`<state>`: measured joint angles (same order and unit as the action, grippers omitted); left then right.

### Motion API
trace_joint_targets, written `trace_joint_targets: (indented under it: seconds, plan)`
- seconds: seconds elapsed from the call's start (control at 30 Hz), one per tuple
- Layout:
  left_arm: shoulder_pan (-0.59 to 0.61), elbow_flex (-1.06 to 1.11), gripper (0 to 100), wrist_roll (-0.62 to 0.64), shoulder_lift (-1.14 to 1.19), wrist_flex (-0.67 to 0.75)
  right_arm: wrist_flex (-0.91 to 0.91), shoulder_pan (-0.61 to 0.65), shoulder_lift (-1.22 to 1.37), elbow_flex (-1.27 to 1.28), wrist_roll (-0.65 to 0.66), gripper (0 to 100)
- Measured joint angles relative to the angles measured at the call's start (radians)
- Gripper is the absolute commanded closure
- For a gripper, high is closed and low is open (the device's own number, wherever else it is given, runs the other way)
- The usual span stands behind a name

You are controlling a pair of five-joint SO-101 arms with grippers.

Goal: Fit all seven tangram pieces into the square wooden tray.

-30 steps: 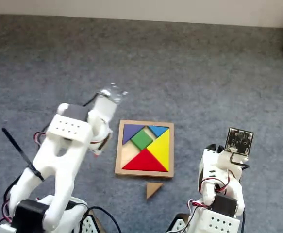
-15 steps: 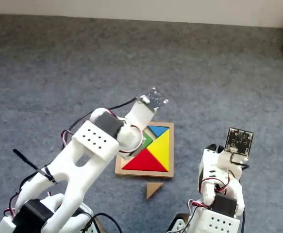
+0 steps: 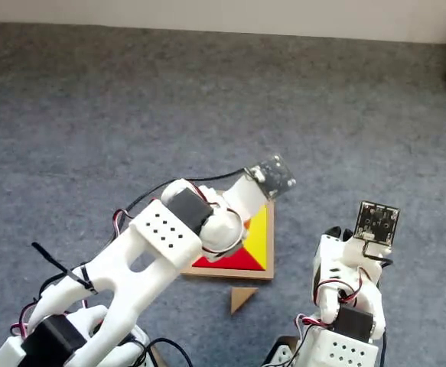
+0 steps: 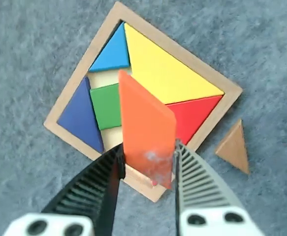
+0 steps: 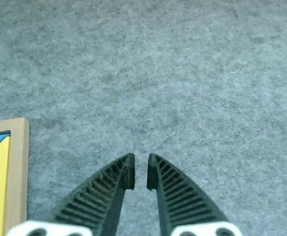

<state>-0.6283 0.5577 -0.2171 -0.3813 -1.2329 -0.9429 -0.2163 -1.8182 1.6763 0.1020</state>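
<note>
Over the middle of the table, which wears a nubbly grey carpet-like covering, the left end effector is clenched on a flat, smooth orange parallelogram, its ribbed black fingers pinching the piece across its short width. The piece's long axis runs in line with the fingers, with its far end over the middle of the square wooden tray.

The left wrist view shows the tray's contents: a large yellow triangle, a red triangle, a small light blue triangle, a dark blue triangle and a green square, with pale bare wood showing beside the square. From the high view the white arm hides most of that, leaving yellow and red.

A plain tan wooden triangle lies on the table just near of the tray's near right corner, apart from it.

The right end effector sits right of the tray over bare covering, fingers drawn almost together, gripping nothing.
</note>
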Motion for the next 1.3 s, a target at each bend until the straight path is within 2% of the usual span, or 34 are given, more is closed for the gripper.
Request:
trace_joint_targets:
  seconds: [0.37, 0.47, 0.63, 0.93, 1.2, 1.3]
  plan:
    - [-0.002, 0.0, 96, -0.348, 0.015, 0.0, 0.0, 0.0, 0.0, 0.0, 0.0, 94.4]
    - [-0.002, 0.0, 90, -0.359, 0.072, 0.0, 0.0, 0.0, 0.0, 0.0, 0.0, 94.4]
    - [-0.002, 0.0, 91, -0.356, 0.132, 0.0, 0.0, 0.0, 0.0, 0.0, 0.0, 94.4]
    - [-0.003, -0.044, 88, -0.241, 0.144, 0.0, 0.0, 0.0, 0.0, 0.0, 0.0, 94.4]
    - [-0.114, -0.044, 88, -0.233, 0.144, -0.034, 0.0, 0.0, 0.0, 0.0, 0.0, 94.4]
    - [-0.123, -0.044, 88, -0.18, 0.144, -0.034, 0.0, 0.0, 0.0, 0.0, 0.0, 94.4]
